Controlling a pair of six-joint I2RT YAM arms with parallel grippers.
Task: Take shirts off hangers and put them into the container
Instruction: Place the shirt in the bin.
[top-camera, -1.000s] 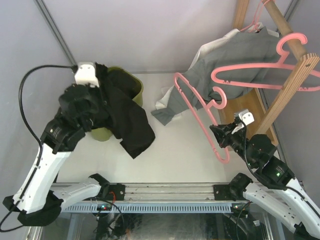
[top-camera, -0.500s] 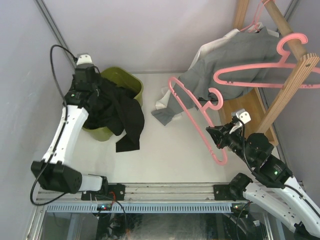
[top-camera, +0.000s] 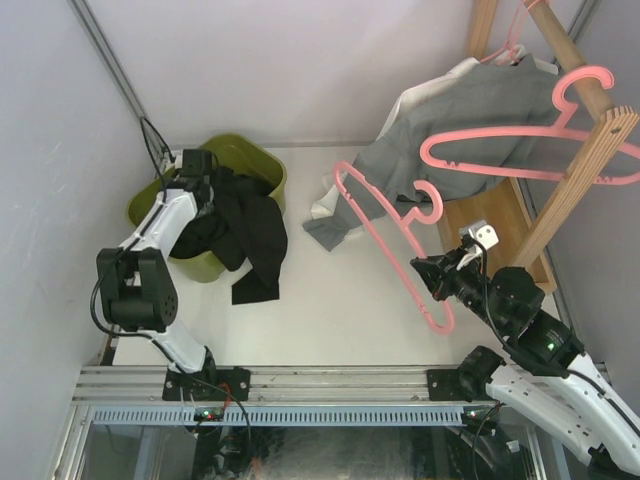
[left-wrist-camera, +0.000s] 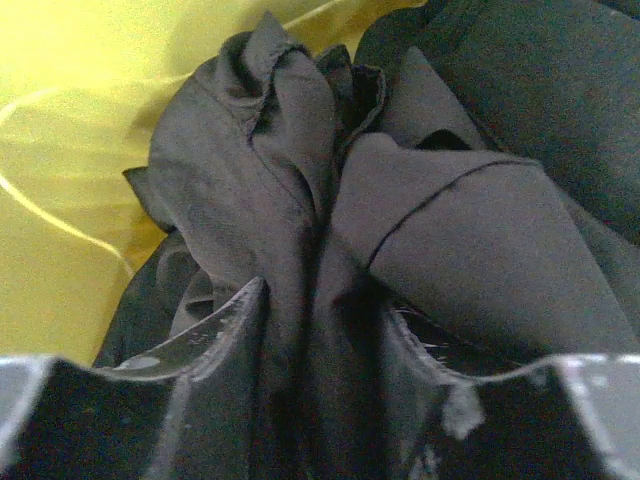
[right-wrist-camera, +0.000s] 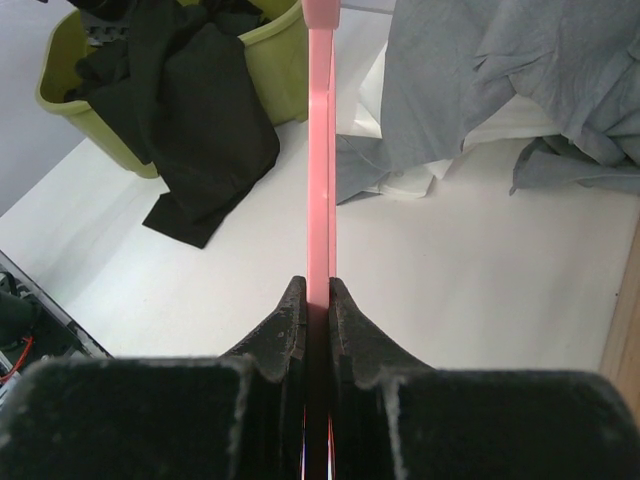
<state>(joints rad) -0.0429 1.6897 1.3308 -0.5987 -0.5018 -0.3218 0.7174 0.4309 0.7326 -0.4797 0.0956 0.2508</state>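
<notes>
Half of the black shirt (top-camera: 255, 240) spills over the right-hand rim of the container (top-camera: 262, 160), left of centre in the top view, with its tail down on the table (top-camera: 340, 300). The left gripper (left-wrist-camera: 320, 310) has its jaws part-way apart and a fold of that cloth lies between them. If the fold snags on a finger as the arm lifts, the shirt could be dragged out, or the overhang's weight may pull it over. The right gripper (right-wrist-camera: 318, 300) is clamped tight on a bare pink hanger (right-wrist-camera: 320, 140). Its hook sits near the grey shirt (top-camera: 460, 110) at upper right and could catch it.
</notes>
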